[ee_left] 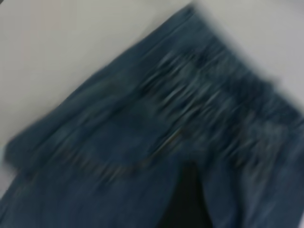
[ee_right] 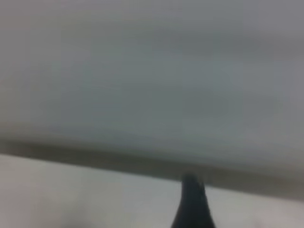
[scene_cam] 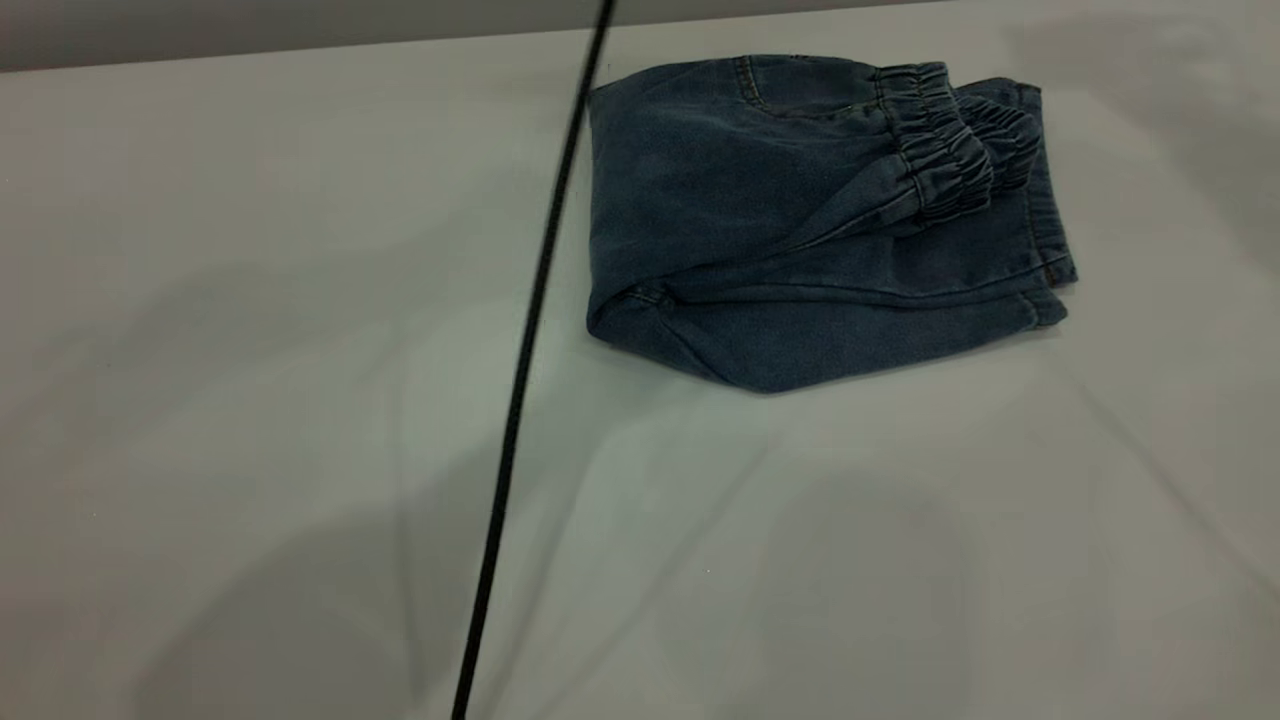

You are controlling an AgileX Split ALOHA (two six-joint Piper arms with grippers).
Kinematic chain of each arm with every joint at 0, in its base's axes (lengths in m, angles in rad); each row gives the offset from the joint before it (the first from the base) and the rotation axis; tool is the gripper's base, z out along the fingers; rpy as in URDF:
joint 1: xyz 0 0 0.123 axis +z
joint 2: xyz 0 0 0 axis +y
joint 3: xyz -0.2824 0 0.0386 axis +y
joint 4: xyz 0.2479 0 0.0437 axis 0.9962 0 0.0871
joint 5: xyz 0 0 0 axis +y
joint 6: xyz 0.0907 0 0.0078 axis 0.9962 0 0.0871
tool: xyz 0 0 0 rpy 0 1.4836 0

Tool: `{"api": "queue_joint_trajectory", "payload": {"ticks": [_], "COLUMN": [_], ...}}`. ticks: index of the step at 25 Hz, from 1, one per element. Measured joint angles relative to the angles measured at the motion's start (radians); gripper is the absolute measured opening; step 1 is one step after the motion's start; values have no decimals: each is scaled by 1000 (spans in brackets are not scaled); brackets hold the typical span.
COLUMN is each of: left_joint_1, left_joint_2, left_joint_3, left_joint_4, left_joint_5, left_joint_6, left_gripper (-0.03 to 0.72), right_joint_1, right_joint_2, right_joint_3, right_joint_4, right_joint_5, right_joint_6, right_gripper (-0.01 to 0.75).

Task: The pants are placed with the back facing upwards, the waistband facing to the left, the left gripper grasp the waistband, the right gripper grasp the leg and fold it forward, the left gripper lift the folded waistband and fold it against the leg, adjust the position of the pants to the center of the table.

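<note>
Your pants [scene_cam: 800, 250] lie folded toward the far right of the counter [scene_cam: 250, 400] — waistband [scene_cam: 945, 135] bunched on top. A black cable [scene_cam: 520, 380] crosses the pale counter beside them. Whether either tool is apart or together, you cannot tell.

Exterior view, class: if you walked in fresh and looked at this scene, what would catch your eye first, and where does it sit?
The folded pants, a dark blue denim bundle, lie at the far right part of the pale table, with the ruched waistband turned over on top toward the right. Next, a thin black cable cuts across the picture from top to bottom, just left of the pants. No arm shows in this view.
</note>
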Motion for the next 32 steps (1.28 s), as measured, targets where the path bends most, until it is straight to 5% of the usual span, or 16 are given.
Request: {"api": "queue_joint_trajectory", "payload": {"ticks": [8,17,23,32], "left_joint_1": [-2,-2,-2,-2], "left_joint_2": [91,154,205,247], "left_joint_3": [4,4,4,4], "left_joint_4": [106,128,129,132], "left_joint_5": [86,-47,-91,-42], "left_joint_6": [-76,-74,-74,-75], "left_gripper": [536,536,536,536], "right_joint_1": [97,237,243,243], "right_joint_2": [-262,-548,-681,-710], "right_joint_3": [8,250,405,414], "right_joint_4": [96,123,123,147], "right_joint_5": [0,1,0,0], "right_joint_6": [-5,-34,-34,-34], "right_gripper": [447,447,447,447]}}
